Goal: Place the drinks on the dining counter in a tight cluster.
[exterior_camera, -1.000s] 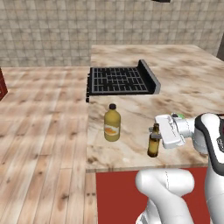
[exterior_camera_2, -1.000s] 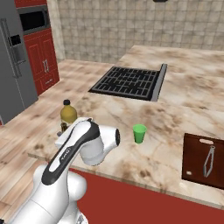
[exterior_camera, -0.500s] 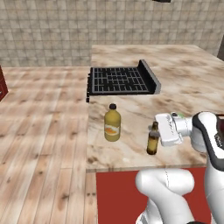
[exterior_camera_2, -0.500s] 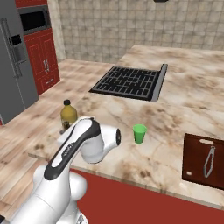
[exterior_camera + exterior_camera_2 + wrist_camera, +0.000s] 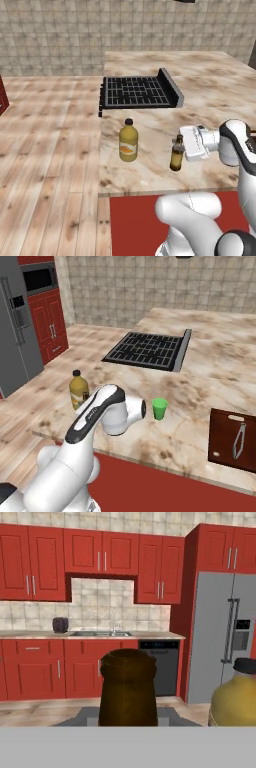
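Both base cams sit behind the arm, left and right, looking down over the same surface (image 5: 150, 165). Hand cam's level, right up against the brown bottle (image 5: 128, 687), facing the red cabinets (image 5: 100, 557).

The brown glass bottle (image 5: 176, 155) is showing a dark, semi-gloss glass surface. The juice bottle (image 5: 128, 141) is appearing as smooth translucent plastic. The dining counter (image 5: 210, 100) is presenting polished marbled stone; the cooktop (image 5: 137, 92) is displaying matt black metal grating.
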